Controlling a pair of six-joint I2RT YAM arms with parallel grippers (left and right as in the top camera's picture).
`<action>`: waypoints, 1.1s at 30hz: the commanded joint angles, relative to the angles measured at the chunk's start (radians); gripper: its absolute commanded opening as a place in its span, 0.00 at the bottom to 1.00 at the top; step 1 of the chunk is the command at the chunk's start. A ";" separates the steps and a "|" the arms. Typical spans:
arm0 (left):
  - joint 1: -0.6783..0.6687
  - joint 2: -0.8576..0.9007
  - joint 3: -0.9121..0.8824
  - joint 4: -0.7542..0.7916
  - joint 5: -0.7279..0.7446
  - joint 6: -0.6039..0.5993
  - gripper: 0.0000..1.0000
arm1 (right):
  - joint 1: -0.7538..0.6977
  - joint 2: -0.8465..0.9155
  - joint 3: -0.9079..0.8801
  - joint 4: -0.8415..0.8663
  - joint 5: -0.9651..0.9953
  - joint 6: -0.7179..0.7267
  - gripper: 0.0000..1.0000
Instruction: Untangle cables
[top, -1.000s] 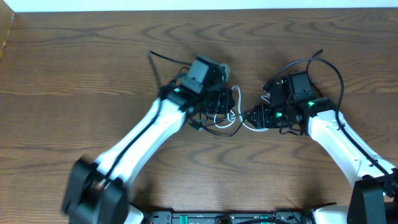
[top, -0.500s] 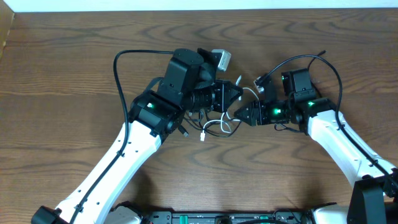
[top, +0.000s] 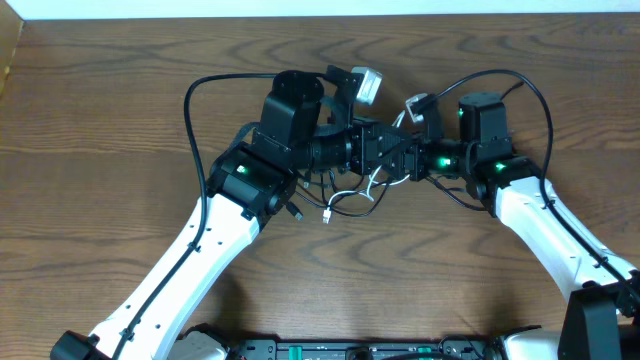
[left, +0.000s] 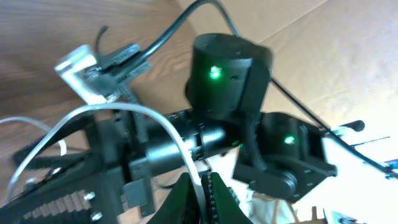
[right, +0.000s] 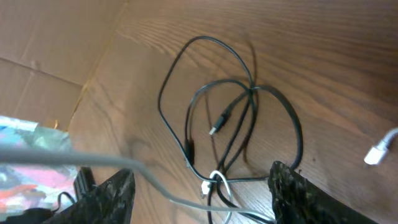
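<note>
Around the middle of the tabletop (top: 100, 120), a little toward its far edge, the two arms meet nose to nose. The left gripper (left: 200, 190) is clamped on the white cable (left: 155, 121). The right gripper (right: 205, 190) has its fingers spread wide, with that cable crossing the gap and nothing gripped. Beneath them the black cables (right: 251, 91) lie knotted on the wood. The near-touching grippers may collide. A hard pull may cinch the knot or drag the whole bundle. The white plug (right: 378, 152) could snag in a loop.
</note>
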 joint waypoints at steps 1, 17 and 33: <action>-0.001 0.000 0.008 0.050 0.054 -0.047 0.08 | 0.004 0.001 0.009 0.053 -0.106 0.047 0.61; 0.128 0.000 0.008 -0.223 -0.115 0.110 0.13 | -0.003 -0.003 0.011 -0.208 0.483 -0.053 0.01; 0.138 0.000 0.007 -0.458 -0.397 0.158 0.29 | -0.221 -0.220 0.605 -0.596 0.975 -0.142 0.01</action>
